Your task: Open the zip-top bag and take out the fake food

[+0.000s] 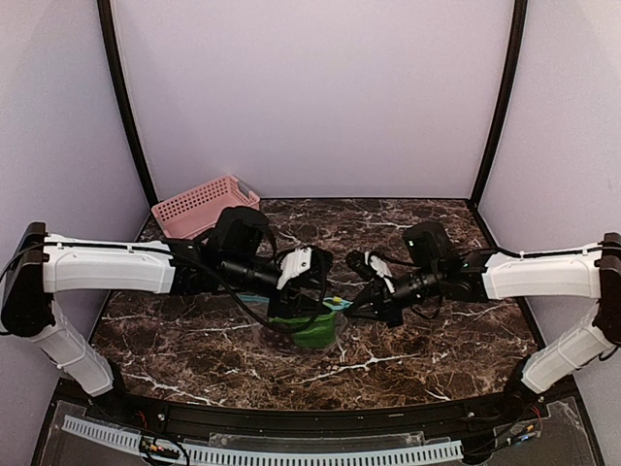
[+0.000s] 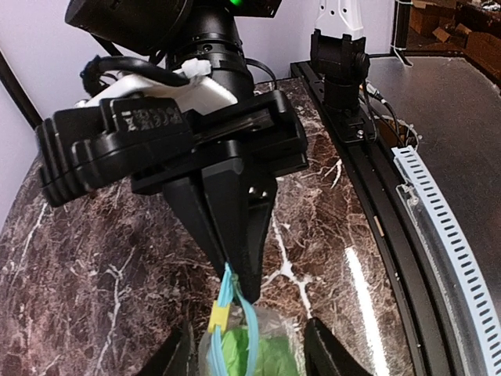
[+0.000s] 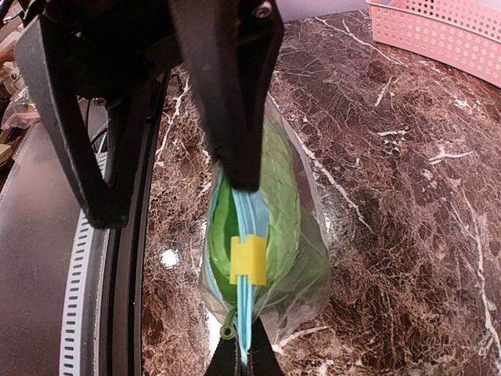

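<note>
The zip-top bag (image 1: 315, 328) (image 3: 309, 235) is a clear pouch with a teal strip and a yellow slider (image 3: 249, 260). It hangs upright between my two grippers at the table's middle. My right gripper (image 3: 246, 356) (image 1: 357, 299) is shut on one end of the teal strip. My left gripper (image 2: 249, 327) (image 1: 315, 289) is open. The bag's top lies between its spread fingers, one finger (image 3: 235, 149) right at the strip. The two teal lips (image 2: 254, 333) stand a little apart. The bright green piece (image 3: 282, 196) fills only part of the pouch. The grapes are hidden.
A pink slotted basket (image 1: 204, 206) (image 3: 438, 35) stands at the back left of the dark marble table (image 1: 437, 340). The table's black front rail (image 2: 391, 211) and a white slotted strip (image 2: 458, 258) run along the near edge.
</note>
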Robot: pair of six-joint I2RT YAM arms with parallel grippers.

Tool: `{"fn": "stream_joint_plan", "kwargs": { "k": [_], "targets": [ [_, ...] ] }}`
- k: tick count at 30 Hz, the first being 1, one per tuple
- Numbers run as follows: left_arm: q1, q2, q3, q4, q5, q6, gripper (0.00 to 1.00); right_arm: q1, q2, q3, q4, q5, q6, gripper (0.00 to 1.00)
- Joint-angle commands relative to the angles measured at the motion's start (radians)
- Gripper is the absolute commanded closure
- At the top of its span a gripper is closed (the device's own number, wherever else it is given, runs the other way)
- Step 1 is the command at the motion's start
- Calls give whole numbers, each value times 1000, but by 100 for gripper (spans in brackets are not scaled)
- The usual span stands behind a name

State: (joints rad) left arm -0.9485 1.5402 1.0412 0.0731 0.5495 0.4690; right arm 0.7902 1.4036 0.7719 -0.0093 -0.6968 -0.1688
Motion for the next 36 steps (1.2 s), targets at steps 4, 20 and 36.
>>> {"fn": "stream_joint_plan", "kwargs": {
  "k": [4,20,36],
  "targets": [
    [-25,40,50,32,-2,29,59,16,-25,20,-28,22,-17,100],
    [-45,109,88,-13,-103,128,68,17,-32,14,-25,22,-23,100],
    [-46,94,73,-27,-115,125,93,17,-40,-1,-20,47,-18,100]
  ]
}}
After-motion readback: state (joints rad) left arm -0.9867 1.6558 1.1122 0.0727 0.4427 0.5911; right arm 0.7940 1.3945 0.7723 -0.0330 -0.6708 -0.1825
